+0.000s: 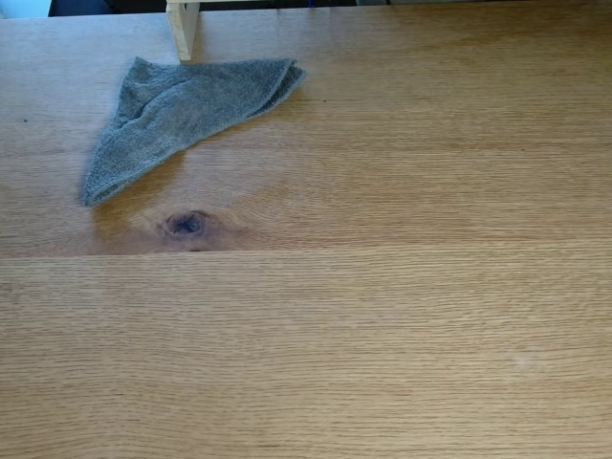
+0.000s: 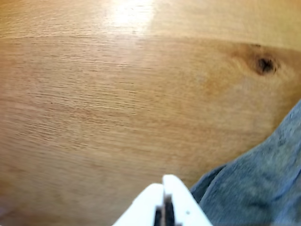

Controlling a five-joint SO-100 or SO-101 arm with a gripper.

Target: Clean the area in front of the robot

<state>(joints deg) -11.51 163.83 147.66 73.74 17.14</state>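
The area is a broad light-brown oak tabletop [image 1: 382, 287] with a dark oval knot [image 1: 186, 225] and a faint pale smudge [image 1: 521, 361]. A crumpled grey terry cloth [image 1: 177, 110] lies at the back left of the fixed view, just behind the knot. In the wrist view the robot's white gripper [image 2: 163, 181] pokes up from the bottom edge, its two pointed fingers pressed together with nothing between them. The cloth [image 2: 256, 183] lies just to its right, and the knot [image 2: 265, 65] sits at the upper right. The tabletop [image 2: 103, 108] spreads to the left.
A pale wooden post [image 1: 183, 29] stands at the table's back edge, right behind the cloth. Bare wood stretches across the front and right of the fixed view.
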